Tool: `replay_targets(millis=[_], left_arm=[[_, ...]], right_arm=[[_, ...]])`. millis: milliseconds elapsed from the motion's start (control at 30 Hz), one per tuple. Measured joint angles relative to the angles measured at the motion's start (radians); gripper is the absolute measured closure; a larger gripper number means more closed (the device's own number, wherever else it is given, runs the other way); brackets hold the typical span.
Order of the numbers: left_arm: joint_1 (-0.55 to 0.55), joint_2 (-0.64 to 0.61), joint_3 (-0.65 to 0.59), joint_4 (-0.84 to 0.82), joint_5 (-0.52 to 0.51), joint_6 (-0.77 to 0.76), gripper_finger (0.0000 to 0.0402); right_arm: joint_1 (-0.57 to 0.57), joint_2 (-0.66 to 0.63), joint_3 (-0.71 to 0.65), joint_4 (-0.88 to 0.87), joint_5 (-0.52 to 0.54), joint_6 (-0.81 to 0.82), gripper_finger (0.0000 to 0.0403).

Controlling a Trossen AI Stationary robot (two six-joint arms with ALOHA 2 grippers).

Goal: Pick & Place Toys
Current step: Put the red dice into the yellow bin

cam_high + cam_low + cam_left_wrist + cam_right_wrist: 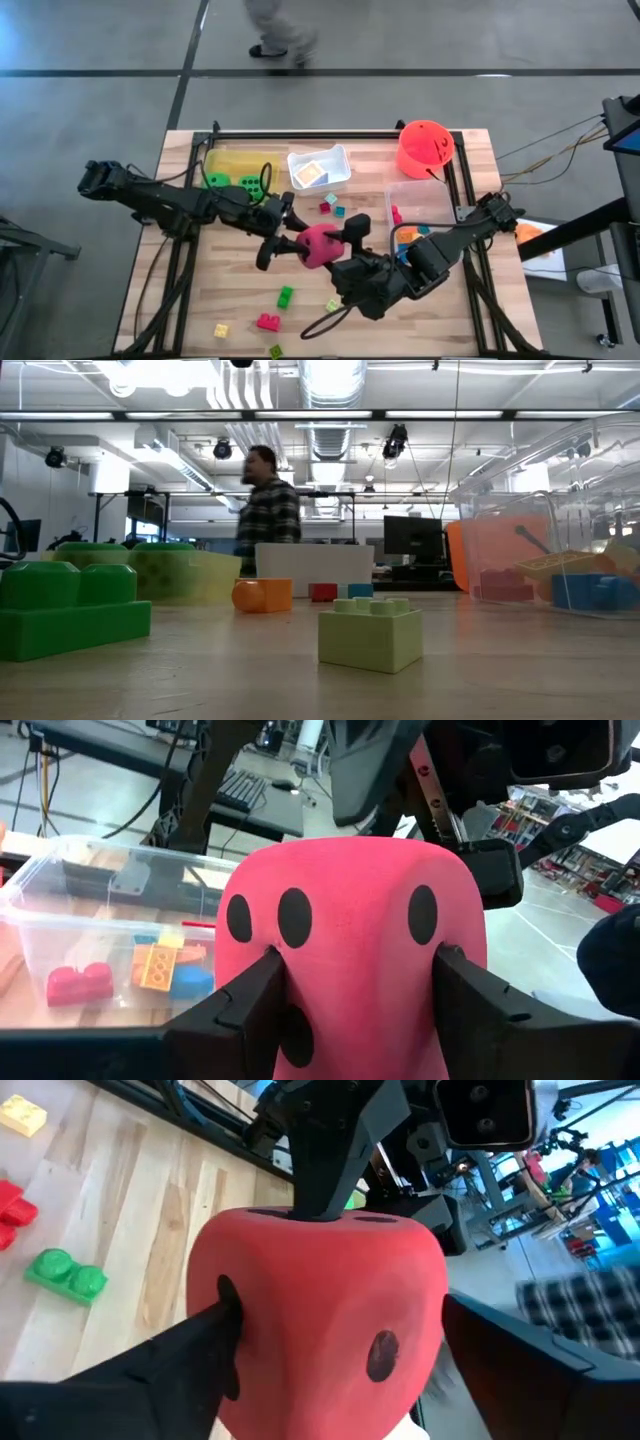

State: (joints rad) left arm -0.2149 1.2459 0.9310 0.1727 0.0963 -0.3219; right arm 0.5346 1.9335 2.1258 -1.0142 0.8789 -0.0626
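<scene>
In the high view the pink-red die (318,245) sits at the centre of the frame, above the table (240,310), between the left gripper (283,237) coming from the left and the right gripper (352,240) from the lower right. Loose bricks (286,295) lie along the lower middle. The low view shows a pale green brick (370,633) at centre and a green brick (70,608) at far left, with a person (268,510) beyond. In the left wrist view both fingers (245,1005) press the die (350,940), gripping it. In the right wrist view one finger (190,1355) touches the die (320,1310) while the other, at right, stands clear, so this grip is loosened.
</scene>
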Motion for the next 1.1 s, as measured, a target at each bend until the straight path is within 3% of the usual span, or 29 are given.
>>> replay_targets(millis=[133, 533, 733, 900, 1100], left_arm=[[0.000, -0.019, 0.000, -0.036, -0.024, -0.006, 0.0215], [0.001, -0.135, 0.002, -0.253, -0.177, -0.052, 0.0217], [0.004, -0.211, 0.001, -0.427, -0.318, -0.102, 0.0224], [0.053, -0.299, 0.001, -0.621, -0.514, -0.147, 0.0224], [0.232, -0.332, 0.015, -0.806, -0.576, -0.192, 0.0224]], right_arm=[[-0.001, 0.001, 0.000, 0.000, 0.009, 0.016, 0.0043], [-0.002, -0.010, 0.000, -0.023, 0.097, 0.087, 0.0039], [-0.004, -0.016, 0.000, -0.208, 0.085, 0.384, 0.0039], [-0.006, -0.016, -0.012, -0.459, -0.066, 0.720, 0.0039], [-0.002, -0.021, -0.111, -0.525, -0.164, 0.821, 0.0039]])
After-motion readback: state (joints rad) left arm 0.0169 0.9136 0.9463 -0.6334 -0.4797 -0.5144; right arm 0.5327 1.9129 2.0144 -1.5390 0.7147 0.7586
